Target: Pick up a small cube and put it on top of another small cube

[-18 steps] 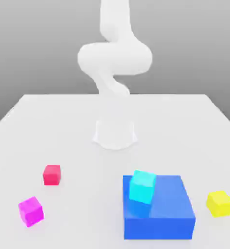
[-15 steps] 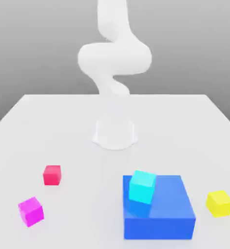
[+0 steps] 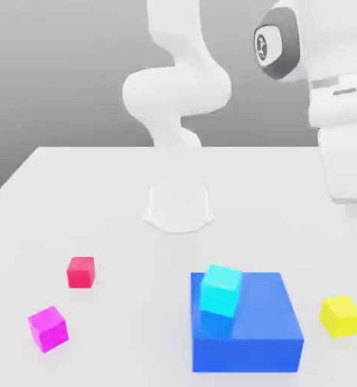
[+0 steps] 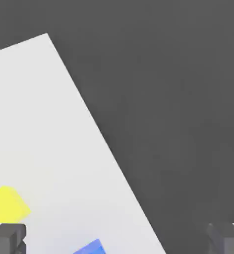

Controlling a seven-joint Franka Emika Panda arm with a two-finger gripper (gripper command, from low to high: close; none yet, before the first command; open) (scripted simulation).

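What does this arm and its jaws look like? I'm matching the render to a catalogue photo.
The smooth white rounded-link robot arm rises from a short white cylindrical base. Near the wrist a white link carries a dark grey round joint cap with a small circular mark, and a blocky white hand section follows. In the hand view, the gripper has dark grey, square-edged jaws. No cables visible.
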